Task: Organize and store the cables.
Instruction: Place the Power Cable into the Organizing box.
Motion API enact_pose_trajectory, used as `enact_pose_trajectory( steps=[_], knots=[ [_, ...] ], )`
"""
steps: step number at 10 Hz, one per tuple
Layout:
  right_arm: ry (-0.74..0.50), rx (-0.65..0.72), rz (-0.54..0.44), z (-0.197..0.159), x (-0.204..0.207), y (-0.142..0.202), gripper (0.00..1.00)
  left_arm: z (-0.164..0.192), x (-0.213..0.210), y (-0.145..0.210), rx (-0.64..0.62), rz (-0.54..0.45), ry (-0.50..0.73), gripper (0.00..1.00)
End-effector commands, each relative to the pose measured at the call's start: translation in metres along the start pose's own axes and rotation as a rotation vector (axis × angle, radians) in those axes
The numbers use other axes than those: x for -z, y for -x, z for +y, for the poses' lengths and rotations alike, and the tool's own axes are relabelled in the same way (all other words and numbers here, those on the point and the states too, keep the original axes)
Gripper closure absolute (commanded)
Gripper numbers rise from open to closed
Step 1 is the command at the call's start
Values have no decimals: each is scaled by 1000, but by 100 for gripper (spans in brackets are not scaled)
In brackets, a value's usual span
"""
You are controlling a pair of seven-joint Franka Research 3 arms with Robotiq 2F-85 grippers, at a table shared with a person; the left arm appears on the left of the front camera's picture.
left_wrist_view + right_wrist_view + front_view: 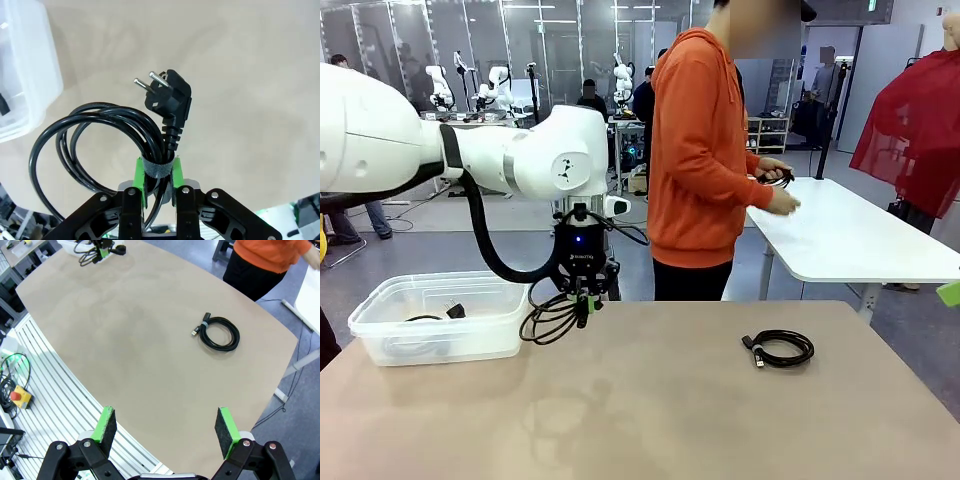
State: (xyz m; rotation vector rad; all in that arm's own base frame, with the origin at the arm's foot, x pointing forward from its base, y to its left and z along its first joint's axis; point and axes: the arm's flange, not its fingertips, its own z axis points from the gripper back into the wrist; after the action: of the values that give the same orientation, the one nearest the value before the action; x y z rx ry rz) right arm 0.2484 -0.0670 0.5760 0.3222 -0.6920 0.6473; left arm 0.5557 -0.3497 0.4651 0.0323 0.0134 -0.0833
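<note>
My left gripper hangs well above the table beside the bin and is shut on a coiled black power cable. In the left wrist view the green pads of this gripper clamp the cable at its grey strap, and its two-pin plug points away. A second coiled cable lies flat on the table's right half, also seen as the cable far ahead of my open, empty right gripper. Another cable lies inside the bin.
A clear plastic bin stands at the table's left edge, its corner near the held coil. A person in an orange hoodie stands turned to a white side table, with a dark cable in their hands.
</note>
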Motion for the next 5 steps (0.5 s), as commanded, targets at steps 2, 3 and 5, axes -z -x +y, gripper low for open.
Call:
enact_pose_trajectory(
  steps=[2,3,5],
  knots=[
    [10,4,6,0,0,0,0,23,-21,25,92,-113,-25,100],
    [10,4,6,0,0,0,0,34,-30,29,107,-151,-28,100],
    [10,4,6,0,0,0,0,63,-44,35,204,-186,-32,100]
  ],
)
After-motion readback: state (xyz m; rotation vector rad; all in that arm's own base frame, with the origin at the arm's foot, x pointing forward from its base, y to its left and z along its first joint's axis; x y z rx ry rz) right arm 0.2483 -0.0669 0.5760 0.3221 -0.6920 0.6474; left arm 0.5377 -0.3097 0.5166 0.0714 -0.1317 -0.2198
